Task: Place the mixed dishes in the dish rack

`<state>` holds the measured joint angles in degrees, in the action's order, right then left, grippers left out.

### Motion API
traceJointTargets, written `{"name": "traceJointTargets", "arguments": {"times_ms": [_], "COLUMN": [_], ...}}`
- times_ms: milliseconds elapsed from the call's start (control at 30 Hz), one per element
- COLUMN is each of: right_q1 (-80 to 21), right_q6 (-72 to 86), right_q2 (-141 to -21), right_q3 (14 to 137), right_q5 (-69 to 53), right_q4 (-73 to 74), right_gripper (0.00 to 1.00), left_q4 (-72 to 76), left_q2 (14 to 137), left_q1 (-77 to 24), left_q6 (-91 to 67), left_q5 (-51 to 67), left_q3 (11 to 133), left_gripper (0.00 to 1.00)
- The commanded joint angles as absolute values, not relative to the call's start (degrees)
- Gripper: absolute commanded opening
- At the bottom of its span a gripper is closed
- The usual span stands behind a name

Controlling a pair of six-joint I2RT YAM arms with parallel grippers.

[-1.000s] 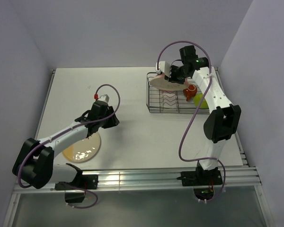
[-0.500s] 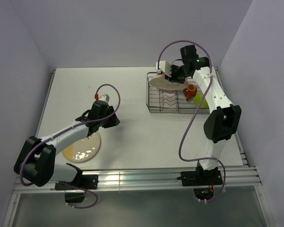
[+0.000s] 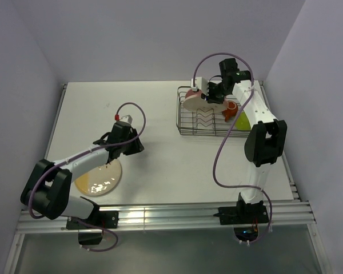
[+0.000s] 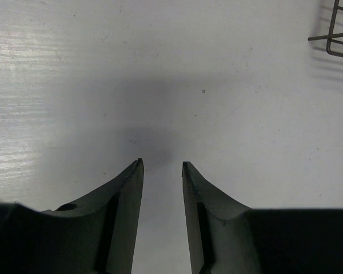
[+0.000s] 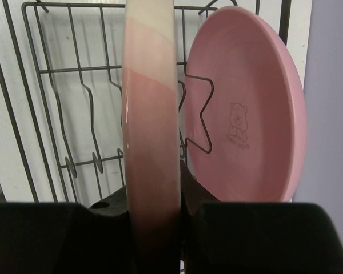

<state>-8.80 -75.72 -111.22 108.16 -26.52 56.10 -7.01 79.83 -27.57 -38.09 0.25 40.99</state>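
Observation:
My right gripper [image 5: 152,184] is shut on the rim of the pink-and-cream plate [image 5: 151,97], held edge-on and upright over the dish rack [image 5: 46,114]. Just right of it, the plain pink plate [image 5: 246,108] stands in the wavy dividers. From above, the held plate [image 3: 193,102] is at the rack's [image 3: 186,128] back left, with the orange-red cup [image 3: 230,111] and lime-green bowl [image 3: 243,121] inside at the right. The yellow-and-cream plate [image 3: 98,180] lies flat on the table under my left arm. My left gripper [image 4: 161,165] is open over bare table, nothing between its fingers.
A corner of the rack's wire [image 4: 338,40] shows at the upper right of the left wrist view. Purple walls close the table in at the back and right. A metal rail [image 3: 160,214] runs along the near edge by the arm bases.
The right gripper has lowered the pink-and-cream plate a little over the rack. The left arm has barely moved.

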Motion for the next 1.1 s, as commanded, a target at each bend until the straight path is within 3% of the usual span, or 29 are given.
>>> {"name": "traceJointTargets", "arguments": {"times_ms": [0,133,267,567,767,933,967,1067], "right_q1": [-8.0,-7.8,-7.7,-7.7,-7.6,-7.7,-7.8,-9.0], "right_q6": [-77.3,-76.4,-75.9,-73.3,-71.8,-69.2,-68.3,-64.7], "right_q2": [-110.4,-111.0,-111.2,-112.4,-111.6,-108.4,-107.7,-104.6], "right_q3": [108.7,108.6,107.6,108.3,108.3,108.4,108.5,108.9], "right_q5": [-28.7,-29.5,-30.1,-30.6,-31.9,-34.2,-34.4,-34.2], "right_q4": [47.9,46.4,44.7,42.4,41.5,39.0,38.3,36.3], "right_gripper": [0.00,0.02,0.20,0.43,0.57,0.61,0.70,0.72], "left_q4": [-4.8,-5.0,-4.7,-4.4,-4.3,-5.1,-5.4,-7.2], "left_q2": [80.3,80.2,80.9,81.2,81.0,79.2,78.2,74.6], "left_q1": [-27.3,-27.3,-27.3,-27.1,-27.0,-26.9,-26.9,-27.1], "left_q6": [-37.3,-37.1,-37.0,-36.9,-37.3,-38.5,-38.6,-39.8], "left_q5": [1.1,0.8,1.3,1.7,2.1,1.7,1.7,0.6], "left_q3": [41.2,41.5,41.3,41.0,40.9,40.3,40.3,39.9], "left_gripper": [0.40,0.40,0.40,0.40,0.40,0.40,0.39,0.39]}}
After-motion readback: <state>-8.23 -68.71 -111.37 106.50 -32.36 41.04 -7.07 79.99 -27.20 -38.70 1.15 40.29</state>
